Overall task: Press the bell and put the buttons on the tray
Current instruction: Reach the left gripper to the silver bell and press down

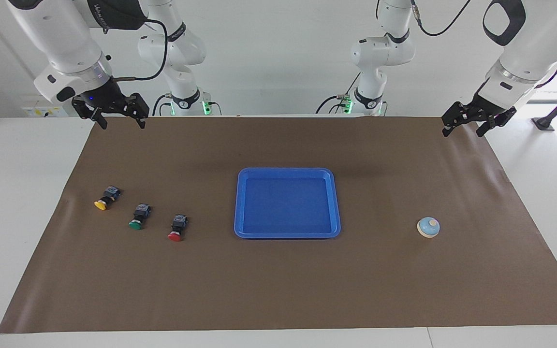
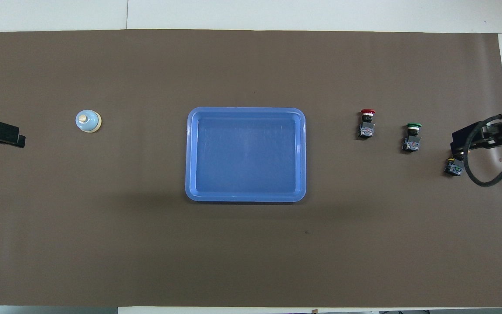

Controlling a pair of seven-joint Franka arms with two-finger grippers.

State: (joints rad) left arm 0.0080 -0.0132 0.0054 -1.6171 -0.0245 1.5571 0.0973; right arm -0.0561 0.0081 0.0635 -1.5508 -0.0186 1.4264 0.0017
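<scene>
The blue tray (image 1: 287,203) lies empty in the middle of the brown mat; it also shows in the overhead view (image 2: 245,155). The light-blue bell (image 1: 428,227) (image 2: 88,121) stands toward the left arm's end. The yellow button (image 1: 106,199) (image 2: 454,167), green button (image 1: 138,217) (image 2: 412,137) and red button (image 1: 177,228) (image 2: 367,124) lie on their sides in a slanted row toward the right arm's end. My right gripper (image 1: 121,121) (image 2: 473,139) hangs open and empty, high over one end of the mat. My left gripper (image 1: 464,128) (image 2: 0,133) hangs open and empty over the other end.
The brown mat (image 1: 278,290) covers most of the white table (image 1: 17,193). A black cable (image 2: 486,179) loops off the right gripper and, seen from above, partly covers the yellow button. Both arm bases stand along the robots' edge of the table.
</scene>
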